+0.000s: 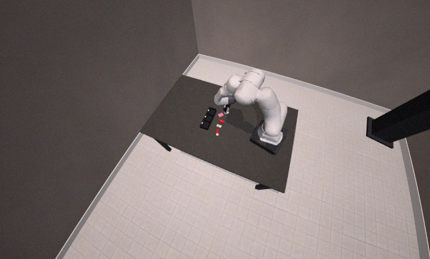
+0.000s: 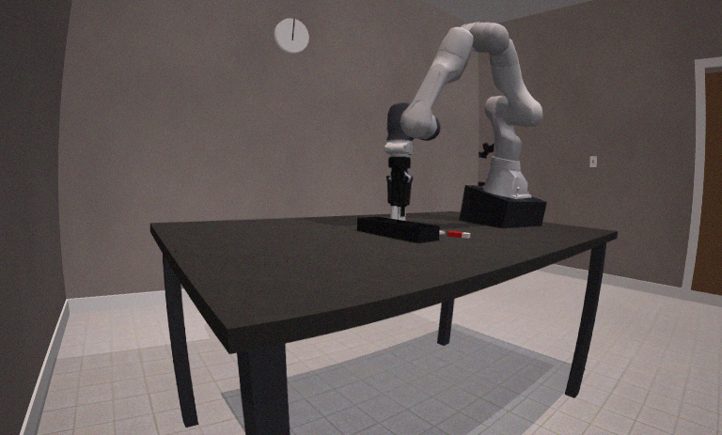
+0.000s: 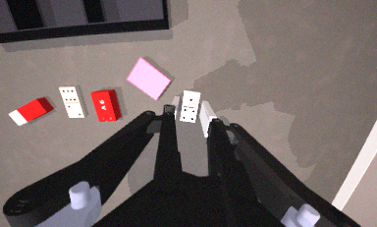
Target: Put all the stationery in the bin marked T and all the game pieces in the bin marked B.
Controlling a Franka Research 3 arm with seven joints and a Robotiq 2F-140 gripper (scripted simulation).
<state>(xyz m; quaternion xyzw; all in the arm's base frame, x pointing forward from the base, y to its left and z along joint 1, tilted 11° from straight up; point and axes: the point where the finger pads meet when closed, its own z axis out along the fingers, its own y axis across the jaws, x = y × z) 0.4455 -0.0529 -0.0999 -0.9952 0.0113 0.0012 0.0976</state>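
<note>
My gripper hangs low over the table with its fingers partly apart. A white domino lies flat on the table between the two fingertips, not gripped. To its left lie a pink pad, a red block with white marks, a second white domino and a red and white eraser. The black bin row stands beyond them; its letters are out of the wrist view. In the exterior view the gripper stands just behind the bins.
The robot base stands on the table to the right of the things. In the top view the bins lie left of the row of small things. The eraser shows beside the bins in the exterior view.
</note>
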